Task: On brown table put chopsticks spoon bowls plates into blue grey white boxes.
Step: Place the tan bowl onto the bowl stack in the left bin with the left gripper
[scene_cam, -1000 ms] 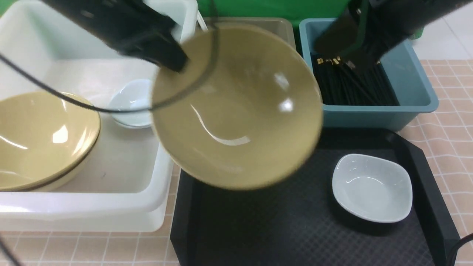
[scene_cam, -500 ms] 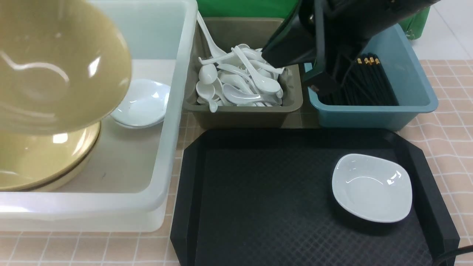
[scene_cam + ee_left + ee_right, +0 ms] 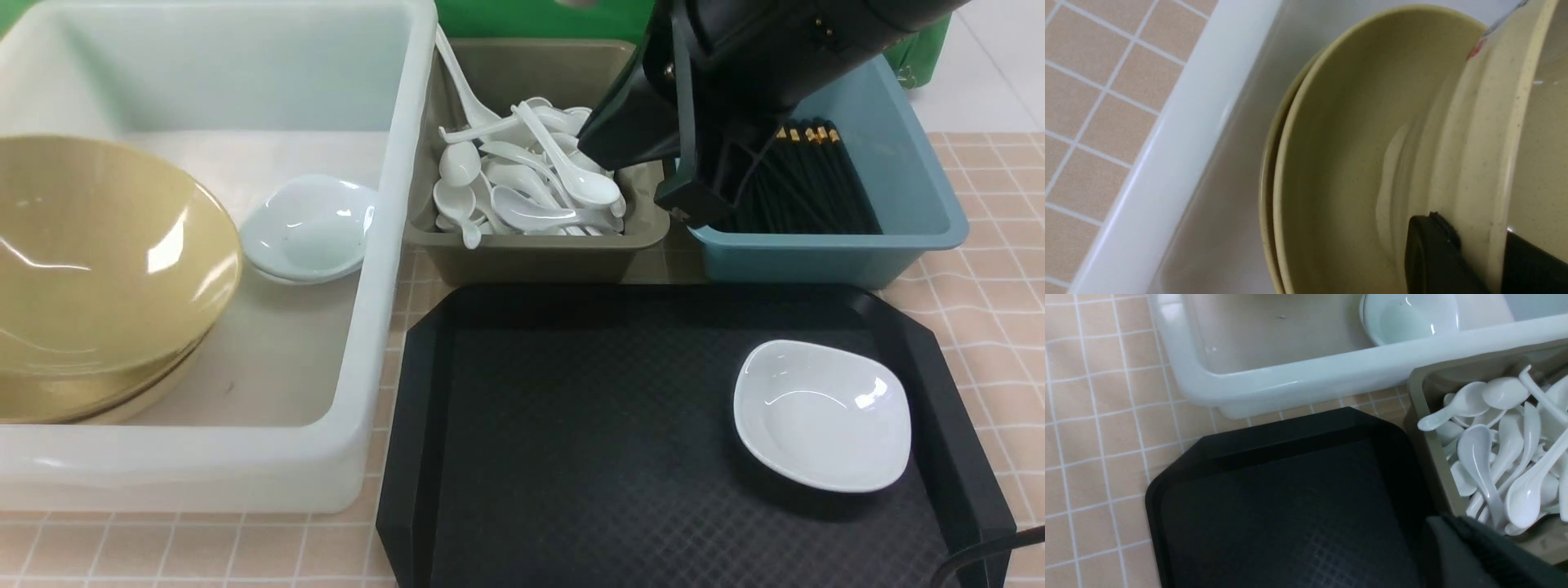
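My left gripper [image 3: 1490,261] is shut on the rim of a tan bowl [image 3: 1478,122], one finger inside and one outside. That bowl [image 3: 98,253] hangs tilted just over the stacked bowls [image 3: 106,392] at the left end of the white box [image 3: 367,367]. Small white plates [image 3: 310,229] lie nested beside them. Another plate [image 3: 820,416] sits on the black tray [image 3: 588,449]. My right gripper [image 3: 690,204] is shut and holds nothing, hovering between the grey box [image 3: 531,253] of spoons [image 3: 531,188] and the blue box [image 3: 816,257] of chopsticks [image 3: 808,188].
The grey and blue boxes stand in a row behind the tray on the brown table [image 3: 996,269]. The right arm crosses above the blue box's near left corner. A green backdrop is behind the boxes.
The left gripper has carried the tan bowl leftward from over the tray and lowered it onto the stack in the white box. The right arm has drifted left from the chopsticks.
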Controlling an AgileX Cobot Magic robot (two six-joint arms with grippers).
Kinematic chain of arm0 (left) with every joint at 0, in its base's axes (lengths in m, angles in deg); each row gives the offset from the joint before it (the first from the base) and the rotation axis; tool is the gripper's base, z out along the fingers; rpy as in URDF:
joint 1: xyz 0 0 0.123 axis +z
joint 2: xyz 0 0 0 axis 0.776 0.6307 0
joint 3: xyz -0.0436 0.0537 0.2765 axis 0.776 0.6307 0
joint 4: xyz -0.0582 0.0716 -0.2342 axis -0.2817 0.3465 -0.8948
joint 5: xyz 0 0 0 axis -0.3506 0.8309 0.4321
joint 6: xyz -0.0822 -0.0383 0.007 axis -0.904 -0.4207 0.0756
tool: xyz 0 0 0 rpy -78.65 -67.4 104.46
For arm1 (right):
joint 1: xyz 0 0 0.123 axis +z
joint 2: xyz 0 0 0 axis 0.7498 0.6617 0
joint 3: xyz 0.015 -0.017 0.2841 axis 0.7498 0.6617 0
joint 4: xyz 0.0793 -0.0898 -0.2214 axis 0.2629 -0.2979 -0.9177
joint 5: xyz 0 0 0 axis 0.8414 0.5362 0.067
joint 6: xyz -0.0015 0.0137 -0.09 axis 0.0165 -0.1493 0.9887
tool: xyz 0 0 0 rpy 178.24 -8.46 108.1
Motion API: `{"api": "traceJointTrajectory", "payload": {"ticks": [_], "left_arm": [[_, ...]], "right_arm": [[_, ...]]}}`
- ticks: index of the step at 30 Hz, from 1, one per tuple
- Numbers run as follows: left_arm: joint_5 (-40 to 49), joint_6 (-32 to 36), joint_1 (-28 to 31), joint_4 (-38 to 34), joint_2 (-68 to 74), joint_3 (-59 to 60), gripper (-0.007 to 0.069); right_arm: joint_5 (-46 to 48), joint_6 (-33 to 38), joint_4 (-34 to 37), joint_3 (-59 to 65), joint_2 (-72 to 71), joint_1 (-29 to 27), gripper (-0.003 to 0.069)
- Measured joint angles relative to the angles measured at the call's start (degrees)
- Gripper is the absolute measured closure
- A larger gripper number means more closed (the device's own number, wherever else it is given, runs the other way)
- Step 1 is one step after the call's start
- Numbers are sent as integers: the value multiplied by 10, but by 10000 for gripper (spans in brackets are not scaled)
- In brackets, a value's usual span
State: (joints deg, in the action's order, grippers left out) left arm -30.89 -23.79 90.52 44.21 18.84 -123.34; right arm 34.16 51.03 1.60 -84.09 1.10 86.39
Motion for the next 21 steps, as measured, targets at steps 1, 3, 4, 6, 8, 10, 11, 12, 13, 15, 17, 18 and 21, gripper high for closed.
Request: {"api": "traceJointTrajectory", "payload": {"ticks": [1, 3, 4, 6, 8, 10, 11, 12, 13, 15, 17, 18, 21], "left_arm": [[-3, 0, 0, 0, 8, 0, 600], [-6, 1, 0, 1, 18, 0, 600], [-7, 2, 0, 1, 25, 0, 600], [-8, 6, 0, 11, 39, 0, 596], [-8, 11, 0, 22, 46, 0, 581], [-8, 18, 0, 29, 48, 0, 545], [-8, 22, 0, 32, 48, 0, 514], [-8, 23, 0, 32, 48, 0, 508], [-8, 30, 0, 33, 48, 0, 454], [-8, 35, 0, 33, 48, 0, 400], [-5, 37, 0, 31, 46, 0, 305], [-5, 37, 0, 31, 45, 0, 297], [16, 32, 0, 41, 34, -18, 169]], "right_arm": [[0, 0, -1, 0, 0, 0, 612], [0, 0, -1, 0, 0, 0, 612], [0, 0, -2, 0, 0, 0, 612], [0, 0, -2, 0, 0, 0, 610], [0, 1, -2, 0, 0, 0, 609], [0, 1, -4, 0, 0, 0, 608], [0, 1, -7, 0, 1, 0, 608], [0, 1, -7, 0, 1, 0, 608], [0, 1, -10, 0, 4, 0, 607], [0, 1, -11, 0, 7, 0, 606], [0, 1, -12, 0, 13, -1, 604], [0, 1, -12, 0, 13, -2, 604], [0, 2, -13, 0, 14, -8, 601]]}}
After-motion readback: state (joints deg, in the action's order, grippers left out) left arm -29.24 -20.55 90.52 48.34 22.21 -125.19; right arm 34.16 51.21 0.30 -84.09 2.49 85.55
